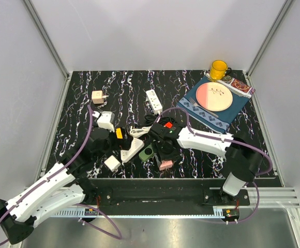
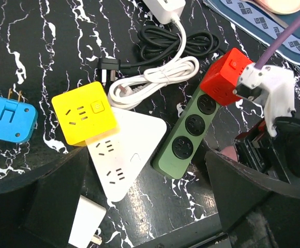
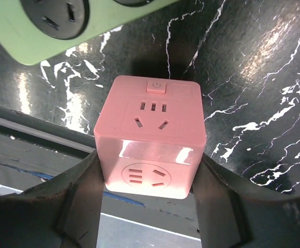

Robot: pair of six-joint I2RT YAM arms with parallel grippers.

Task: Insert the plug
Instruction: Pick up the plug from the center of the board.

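Observation:
A pink cube socket (image 3: 151, 139) sits near the table's front edge, next to the end of a green power strip (image 3: 46, 31). My right gripper (image 3: 146, 170) is shut on the cube, with a finger pressed against each side. In the top view the pink cube (image 1: 165, 165) shows just below the right gripper (image 1: 164, 154). My left gripper (image 2: 155, 206) hangs open and empty over the table. Just beyond it lie a white triangular strip (image 2: 126, 150) and a yellow cube socket (image 2: 84, 112). A black plug (image 2: 108, 70) and a white plug (image 2: 120, 91) lie further on with coiled cables.
A red cube (image 2: 226, 76) caps the green strip (image 2: 189, 137). A blue adapter (image 2: 8, 118) and a white charger (image 2: 88, 222) lie to the left. At the back are a white power strip (image 1: 154, 101), a plate (image 1: 214, 96) on a blue mat (image 1: 212, 118), and a yellow mug (image 1: 218, 69).

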